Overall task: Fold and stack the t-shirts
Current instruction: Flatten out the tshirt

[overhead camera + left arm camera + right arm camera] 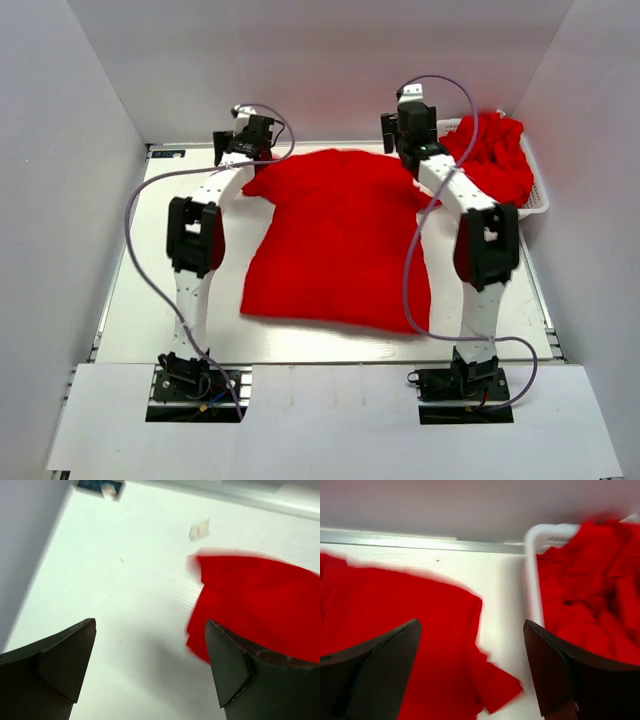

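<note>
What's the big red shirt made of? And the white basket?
The t-shirt looks like soft, matte cloth, maybe cotton knit: it lies limp and slightly wrinkled, with no shine. The basket looks like smooth white plastic: its rim is stiff, rounded and evenly coloured. The exact fibre cannot be told.

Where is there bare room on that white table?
Bare: the strip between the left wall and the spread red cloth t-shirt, and the band between its hem and the near edge. Crowded: the middle, and the far right corner, where a white slatted plastic basket holds heaped red shirts.
</note>
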`<state>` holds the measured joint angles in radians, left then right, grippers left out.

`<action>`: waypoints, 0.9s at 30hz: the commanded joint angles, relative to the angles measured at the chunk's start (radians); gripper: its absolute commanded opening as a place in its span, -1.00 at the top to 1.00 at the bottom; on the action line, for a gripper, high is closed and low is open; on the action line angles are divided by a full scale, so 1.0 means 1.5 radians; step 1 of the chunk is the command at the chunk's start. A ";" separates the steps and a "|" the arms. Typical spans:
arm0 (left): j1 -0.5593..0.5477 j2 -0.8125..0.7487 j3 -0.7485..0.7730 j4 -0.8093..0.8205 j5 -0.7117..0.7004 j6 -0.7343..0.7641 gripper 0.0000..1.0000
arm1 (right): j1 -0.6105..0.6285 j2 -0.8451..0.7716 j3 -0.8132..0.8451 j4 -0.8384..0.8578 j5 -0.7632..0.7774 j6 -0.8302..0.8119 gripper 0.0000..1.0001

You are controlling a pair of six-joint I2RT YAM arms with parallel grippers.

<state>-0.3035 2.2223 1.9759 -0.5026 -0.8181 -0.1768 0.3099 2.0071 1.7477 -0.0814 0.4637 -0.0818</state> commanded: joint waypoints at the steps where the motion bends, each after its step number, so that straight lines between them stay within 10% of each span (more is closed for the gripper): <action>1: 0.023 0.028 0.156 -0.136 0.046 -0.074 -1.00 | -0.005 0.035 0.153 -0.081 -0.014 0.006 -0.80; 9: 0.031 -0.102 -0.024 0.019 0.176 -0.023 -1.00 | -0.006 -0.006 0.086 -0.073 -0.095 0.003 -0.80; 27: -0.024 -0.206 -0.343 0.010 0.519 -0.115 -1.00 | -0.008 0.025 -0.010 -0.146 -0.259 0.101 -0.80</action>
<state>-0.3107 2.0075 1.5047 -0.5228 -0.1757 -0.3138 0.3019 2.0205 1.7359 -0.2787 0.1398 0.0265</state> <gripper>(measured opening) 0.997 0.900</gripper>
